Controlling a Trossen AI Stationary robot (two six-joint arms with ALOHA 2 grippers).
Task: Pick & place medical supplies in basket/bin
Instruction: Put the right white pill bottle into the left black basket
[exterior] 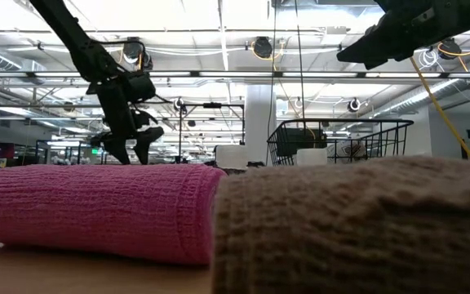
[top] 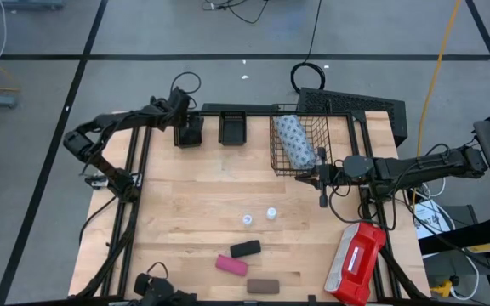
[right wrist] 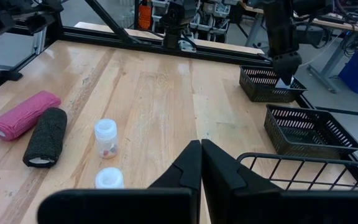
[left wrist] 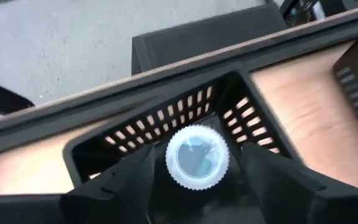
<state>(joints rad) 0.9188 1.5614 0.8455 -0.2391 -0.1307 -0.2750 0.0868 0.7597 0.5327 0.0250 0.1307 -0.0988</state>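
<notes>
two small black trays sit side by side at the far edge of the table (top: 194,212) in the high view, left tray (top: 189,132) under the left gripper (top: 183,119), second tray (top: 232,128) just beside it and apart from the fingers. wire-mesh basket (top: 300,161) stands further right at the same edge, with the pale dotted pack (top: 295,140) lying inside. right gripper (top: 322,181) hangs just beside the basket's near right corner, fingers clenched on nothing. two white vials (top: 259,217) stand apart near mid-table. closer to the near edge lie black roll (top: 245,249), pink roll (top: 231,264) and brown roll (top: 263,286). red-and-white case (top: 356,263) rests at the near right.

low view: pink roll (exterior: 96,204) and brown roll (exterior: 357,224) fill the foreground, overlapping in the view but not touching; left gripper (exterior: 131,151) hangs far back with fingers spread; basket (exterior: 341,139) stands behind.

left wrist view: third vial (left wrist: 197,156), cap up, sits in the left tray (left wrist: 104,143) between the released fingers (left wrist: 120,183); contact with either finger cannot be told.

right wrist view: fingers (right wrist: 188,171) pressed together, empty, over the basket rim (right wrist: 309,168); two vials (right wrist: 105,138), black roll (right wrist: 45,137) and pink roll (right wrist: 23,114) on the table; left gripper (right wrist: 286,74) down over the far tray (right wrist: 269,84).
</notes>
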